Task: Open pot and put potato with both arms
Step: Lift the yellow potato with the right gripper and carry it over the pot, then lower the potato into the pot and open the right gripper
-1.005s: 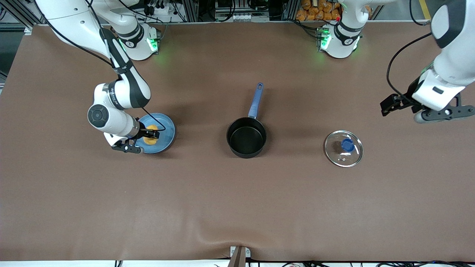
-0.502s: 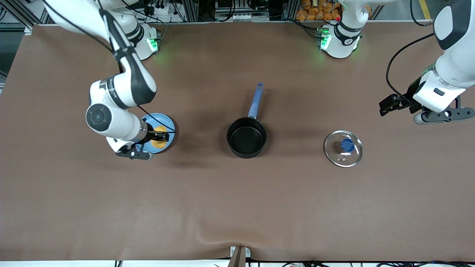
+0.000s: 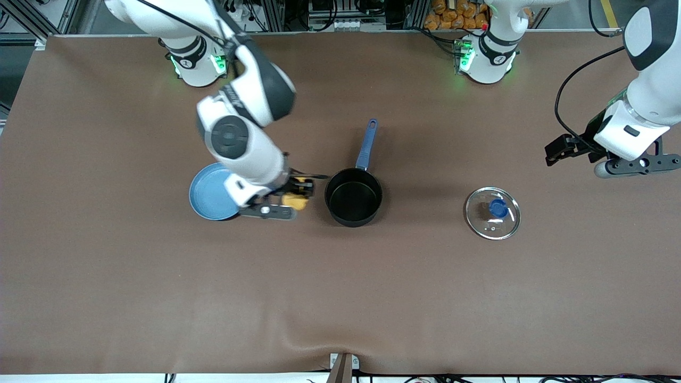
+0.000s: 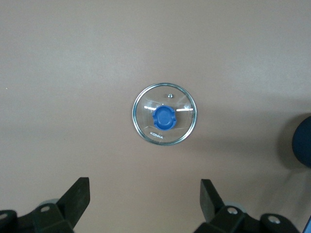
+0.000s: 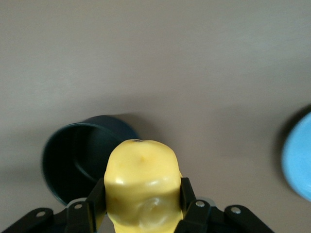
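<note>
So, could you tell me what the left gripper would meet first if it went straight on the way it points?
Probably bare table: the open left gripper points down, and the glass lid seems slightly off its line.

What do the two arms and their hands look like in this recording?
Both arms are glossy white with dark grey joints, trailing black cables, on bases lit green. The right hand and left hand are black, with two flat fingers on grey mounts.
</note>
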Controlling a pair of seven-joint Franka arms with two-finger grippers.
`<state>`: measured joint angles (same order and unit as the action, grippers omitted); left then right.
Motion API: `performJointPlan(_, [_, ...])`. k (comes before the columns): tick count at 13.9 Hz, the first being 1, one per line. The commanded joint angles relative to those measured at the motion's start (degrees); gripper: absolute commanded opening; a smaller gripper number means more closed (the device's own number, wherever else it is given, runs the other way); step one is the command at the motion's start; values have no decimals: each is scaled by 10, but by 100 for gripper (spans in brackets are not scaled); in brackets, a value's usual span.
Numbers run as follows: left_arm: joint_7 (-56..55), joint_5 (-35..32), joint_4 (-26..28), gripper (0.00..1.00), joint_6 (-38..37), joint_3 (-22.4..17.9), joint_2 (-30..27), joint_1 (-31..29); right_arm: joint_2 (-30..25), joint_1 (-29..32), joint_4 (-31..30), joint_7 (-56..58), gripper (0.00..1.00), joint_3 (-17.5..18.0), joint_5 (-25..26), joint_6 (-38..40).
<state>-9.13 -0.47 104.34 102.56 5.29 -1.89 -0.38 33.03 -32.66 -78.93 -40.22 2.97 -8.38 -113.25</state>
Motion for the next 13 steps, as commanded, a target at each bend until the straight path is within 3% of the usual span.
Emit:
performJointPlan(1, [12,11,-12,100,-14,2,2,-7,83,-36,97,-37,0,-8,-1,1])
performJointPlan(4, [12,11,-12,100,-15,2,2,-8,111,-65,106,-123,0,-8,-1,-55])
performJointPlan(13, [12,11,-12,100,-17,2,1,-7,164,-97,112,-131,0,-8,0,-80])
